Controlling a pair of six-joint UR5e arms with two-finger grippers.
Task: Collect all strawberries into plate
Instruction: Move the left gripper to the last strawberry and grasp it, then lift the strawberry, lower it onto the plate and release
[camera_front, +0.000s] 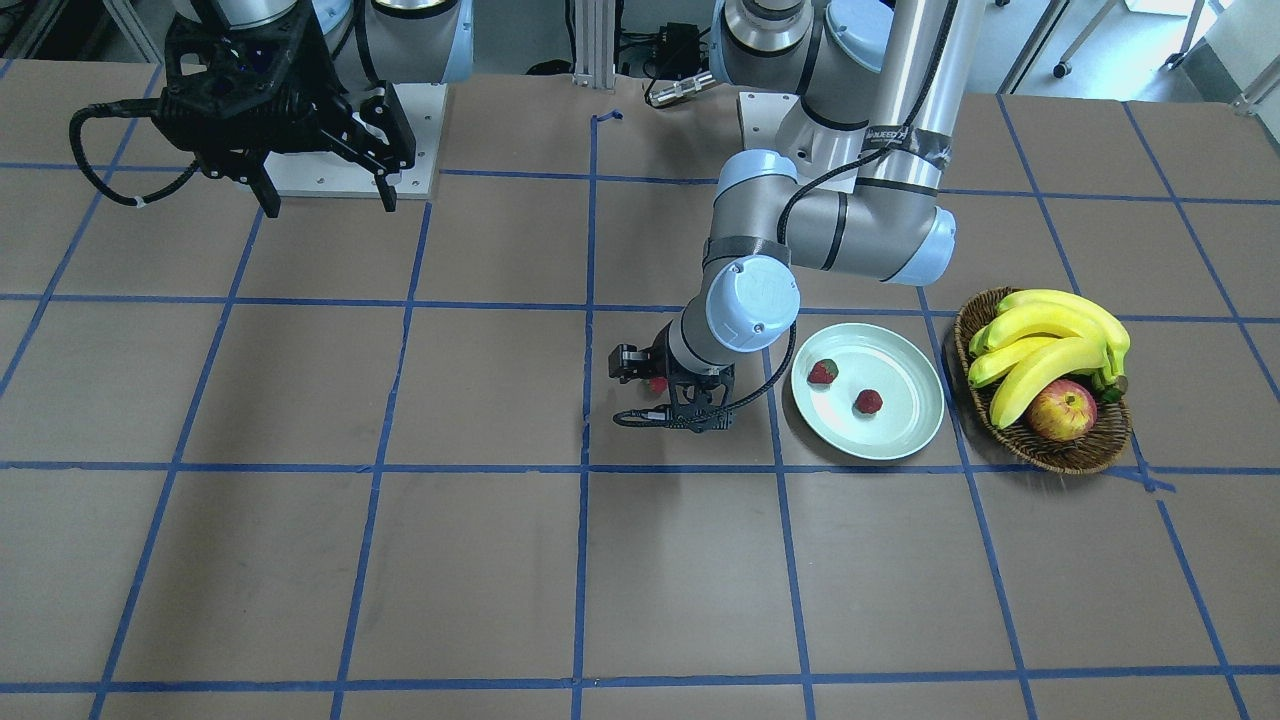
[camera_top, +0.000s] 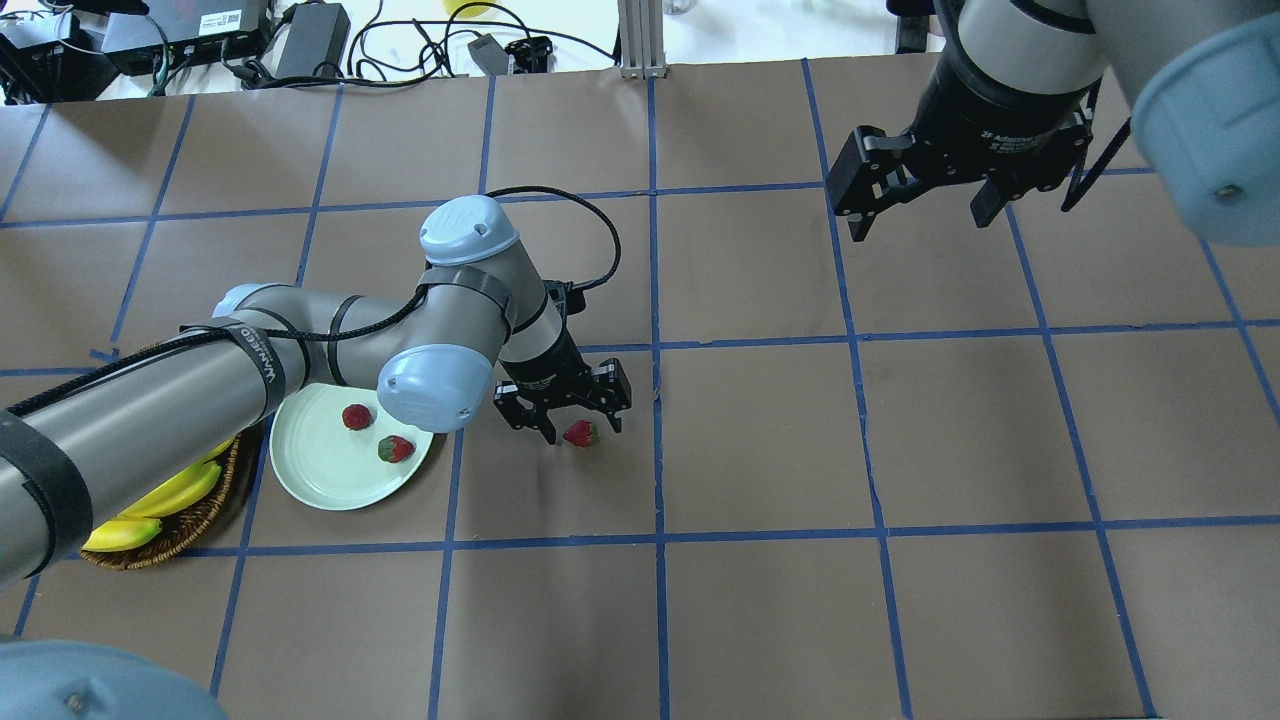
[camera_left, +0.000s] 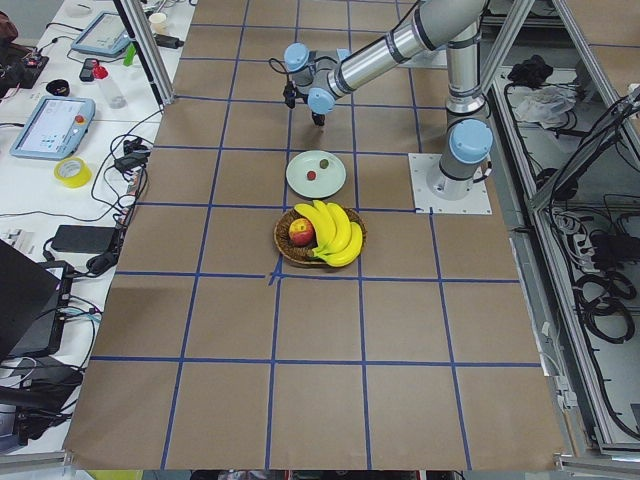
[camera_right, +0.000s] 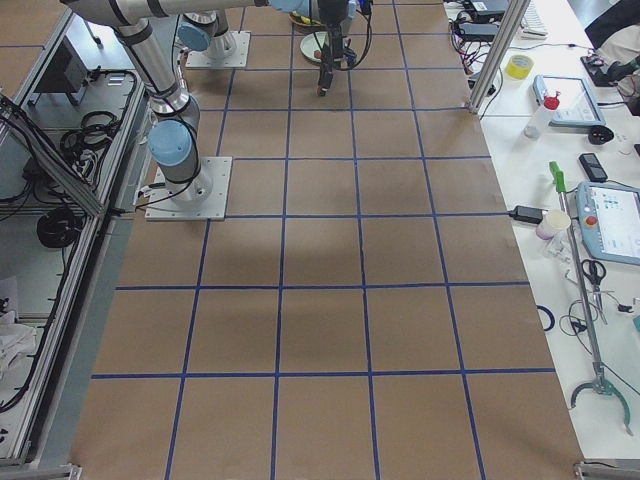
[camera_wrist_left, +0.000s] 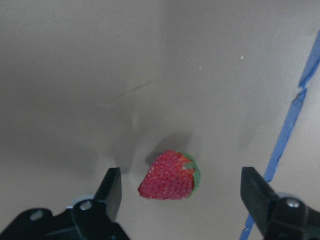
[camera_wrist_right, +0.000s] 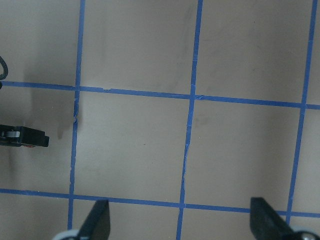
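Observation:
One strawberry lies on the brown table between the spread fingers of my left gripper. The gripper is open, low over the table, and does not touch the berry. The berry shows in the overhead view and partly in the front view. Two strawberries lie in the pale mint plate, which sits just beside the left arm's wrist. My right gripper is open and empty, held high over the far side of the table.
A wicker basket with bananas and a red-yellow apple stands right next to the plate. Blue tape lines grid the table. The right wrist view shows bare table under the right gripper.

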